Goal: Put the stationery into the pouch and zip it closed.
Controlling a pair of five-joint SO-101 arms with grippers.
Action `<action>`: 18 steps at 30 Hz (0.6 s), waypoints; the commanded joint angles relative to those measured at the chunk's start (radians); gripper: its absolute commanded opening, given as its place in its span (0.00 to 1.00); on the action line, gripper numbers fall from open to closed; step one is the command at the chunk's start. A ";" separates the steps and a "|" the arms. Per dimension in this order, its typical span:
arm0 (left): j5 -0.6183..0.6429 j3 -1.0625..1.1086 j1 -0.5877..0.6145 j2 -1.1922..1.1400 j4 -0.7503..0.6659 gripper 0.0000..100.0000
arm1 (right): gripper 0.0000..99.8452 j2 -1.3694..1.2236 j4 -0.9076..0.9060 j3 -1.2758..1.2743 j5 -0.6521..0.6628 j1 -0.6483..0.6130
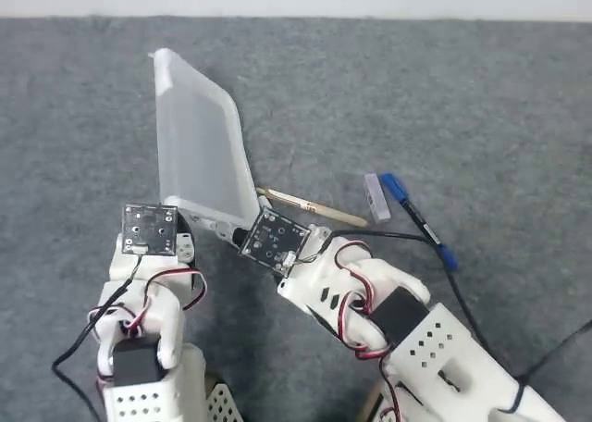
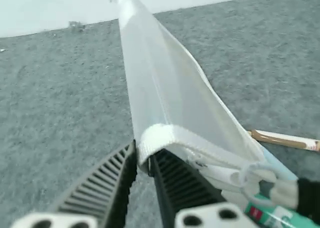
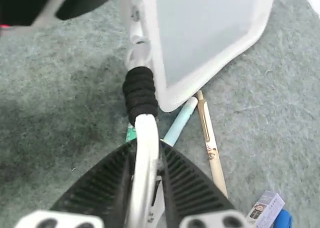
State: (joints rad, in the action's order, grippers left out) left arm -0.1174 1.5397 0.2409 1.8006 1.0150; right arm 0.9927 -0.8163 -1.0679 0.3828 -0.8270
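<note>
Translucent white zip pouch (image 1: 199,135) — left gripper (image 2: 143,155) clamps its rim, right gripper (image 3: 146,150) apparently its white pull loop (image 3: 145,133); beige pen (image 1: 310,207), blue pen (image 1: 416,220) lie outside — unpacked.

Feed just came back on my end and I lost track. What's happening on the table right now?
Both arms hold the translucent pouch. The left gripper has its jaws shut on the corner of the pouch's zipper edge. The right gripper is shut on the zipper pull. A beige pen, a blue pen and a small white block lie on the grey table outside the pouch, so packing isn't done.
</note>
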 commanded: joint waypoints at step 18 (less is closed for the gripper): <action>0.014 -0.102 0.210 0.000 0.120 0.01 | 0.01 0.048 -0.035 0.040 0.005 0.185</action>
State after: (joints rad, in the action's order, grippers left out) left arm -0.1158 1.4952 0.4035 1.8006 1.1347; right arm 0.9927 -0.8378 -1.0694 0.3844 -0.7089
